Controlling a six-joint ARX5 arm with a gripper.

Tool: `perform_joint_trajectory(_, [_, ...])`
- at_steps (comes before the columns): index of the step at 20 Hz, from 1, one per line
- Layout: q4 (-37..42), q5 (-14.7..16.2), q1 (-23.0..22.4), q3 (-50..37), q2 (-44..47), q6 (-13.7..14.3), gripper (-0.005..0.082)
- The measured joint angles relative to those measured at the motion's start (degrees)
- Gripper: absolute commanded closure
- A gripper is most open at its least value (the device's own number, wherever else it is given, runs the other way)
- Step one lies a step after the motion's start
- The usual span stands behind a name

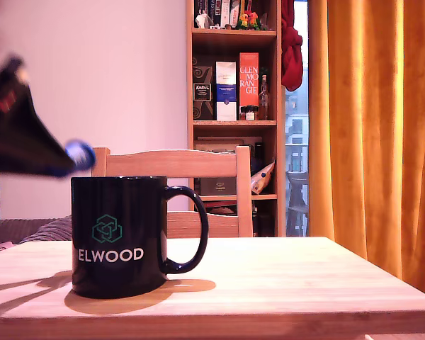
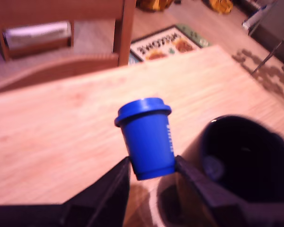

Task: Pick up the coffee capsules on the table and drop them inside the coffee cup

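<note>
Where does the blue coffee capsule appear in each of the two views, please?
Exterior view: the blue coffee capsule shows blurred at the gripper tip, above the coffee cup, near its rim on the exterior view's left.
Wrist view: the capsule sits mid-picture between the two fingers, over the table.
Shared landmark: the black cup.

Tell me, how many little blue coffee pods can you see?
1 for sure: a blue capsule pinched in the gripper, up in the air beside the coffee cup. A pale blur deep inside the cup may be another; more could hide there.
</note>
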Motion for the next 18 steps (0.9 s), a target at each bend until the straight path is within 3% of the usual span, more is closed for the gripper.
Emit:
perform_joint_trajectory(8, [-3.96,0.02,-0.74,0.00,-6.38,-0.04,0.0517])
perform_joint_trajectory(15, [-2.62,0.17,-6.29,0.00,-6.36,-0.11,0.0517])
perform_joint_trajectory(18, [-0.59,-0.04,-9.11,0.00,-6.23,-1.49,0.0517])
